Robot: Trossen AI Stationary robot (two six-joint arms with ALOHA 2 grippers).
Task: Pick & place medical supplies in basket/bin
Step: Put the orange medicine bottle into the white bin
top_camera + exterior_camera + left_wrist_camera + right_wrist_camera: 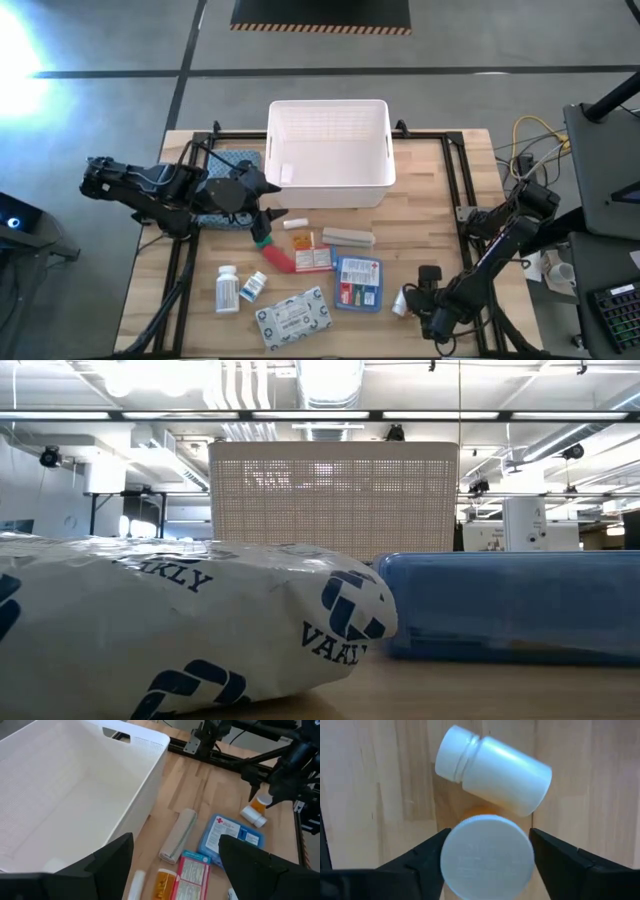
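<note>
We read "VAAKLY" on the grey-white pack [200,630] at the tabletop's [440,200] near edge. R gripper [487,857] is closing its fingers around an orange bottle's white cap [486,857], beside a lying white bottle [495,770]. L gripper [175,865], fingers spread wide and empty, hangs beside the white bin [330,150], angled toward the beige roll [177,835] and red-cross packet [227,835].

Two dark jointed arms; black cabling; matte black wedge-shaped fingers [260,870].

Level with the table, I read part of "VAAKLY" twice in dark blue capitals on the white crinkled pack [190,630], beside a round blue emblem. My left wrist camera shows a red cross on the blue packet [227,834]; other print is illegible.
</note>
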